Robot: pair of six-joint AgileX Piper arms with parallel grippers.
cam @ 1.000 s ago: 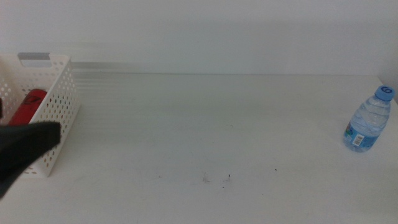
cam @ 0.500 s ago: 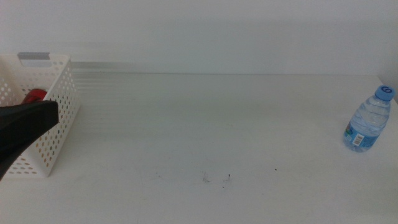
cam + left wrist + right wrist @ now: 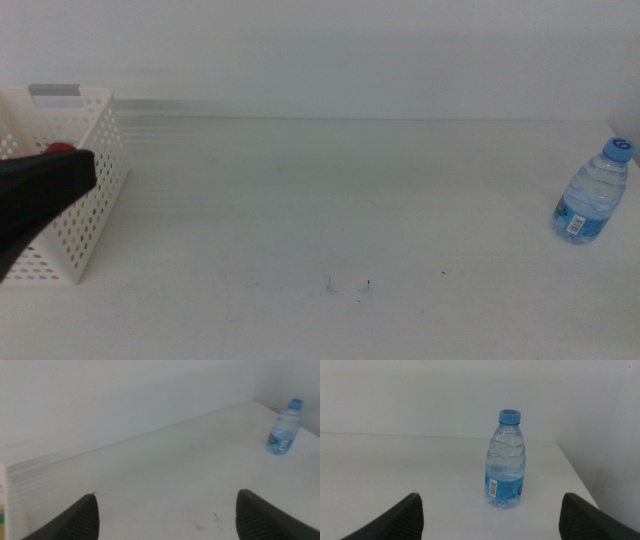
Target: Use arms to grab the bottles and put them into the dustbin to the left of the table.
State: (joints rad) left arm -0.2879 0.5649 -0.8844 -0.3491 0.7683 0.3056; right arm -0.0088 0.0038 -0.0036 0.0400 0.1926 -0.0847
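Observation:
A small clear water bottle (image 3: 592, 195) with a blue cap stands upright near the table's right edge. It also shows in the right wrist view, where the bottle (image 3: 506, 462) is ahead of my right gripper (image 3: 491, 497), whose jaws are spread wide and hold nothing. At the far left sits the white perforated dustbin (image 3: 95, 180), with a bit of a red can (image 3: 60, 149) showing inside it. My left gripper (image 3: 60, 185) hovers as a dark shape in front of the dustbin. In its wrist view the left gripper (image 3: 166, 497) is open and empty, with the bottle (image 3: 283, 427) far off.
The white table (image 3: 330, 200) stretches wide between dustbin and bottle, with a few tiny dark specks (image 3: 345, 287) near the front. A pale wall runs along the back. The right arm does not show in the middle view.
My left gripper has moved up and slightly back at the dustbin, now covering most of the red can. The water bottle has not moved.

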